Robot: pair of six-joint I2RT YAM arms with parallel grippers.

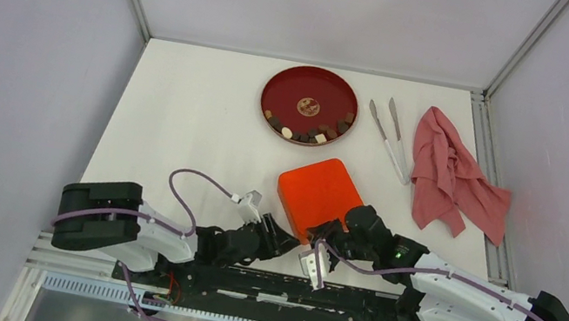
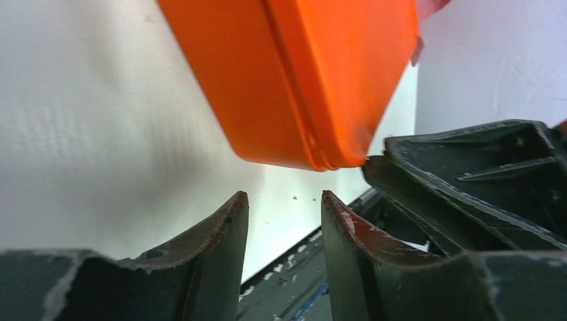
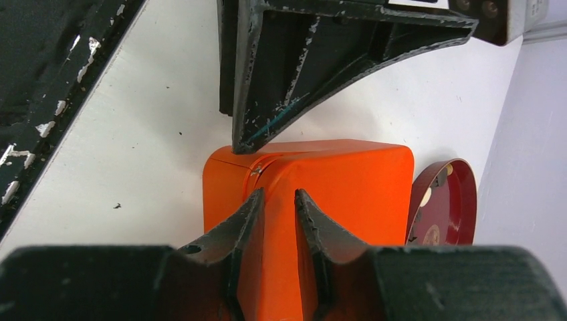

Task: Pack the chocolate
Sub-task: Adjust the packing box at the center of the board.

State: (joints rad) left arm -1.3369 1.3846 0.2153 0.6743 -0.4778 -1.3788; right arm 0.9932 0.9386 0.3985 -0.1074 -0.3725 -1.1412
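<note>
The chocolate (image 1: 309,134) lies in a row along the near rim of the red plate (image 1: 312,86); a few pieces (image 3: 426,196) show in the right wrist view too. A closed orange box (image 1: 318,193) sits nearer the arms. My right gripper (image 1: 328,234) is at its near corner, jaws a narrow gap apart (image 3: 277,194) with the orange lid edge (image 3: 281,227) between them. My left gripper (image 1: 282,236) sits just left of that corner, open and empty (image 2: 284,197), with the box (image 2: 294,80) ahead of it.
Metal tongs (image 1: 391,139) lie right of the plate, and a crumpled pink cloth (image 1: 455,175) lies further right. The two grippers are almost touching at the box's near corner. A black rail (image 1: 285,289) runs along the table's near edge.
</note>
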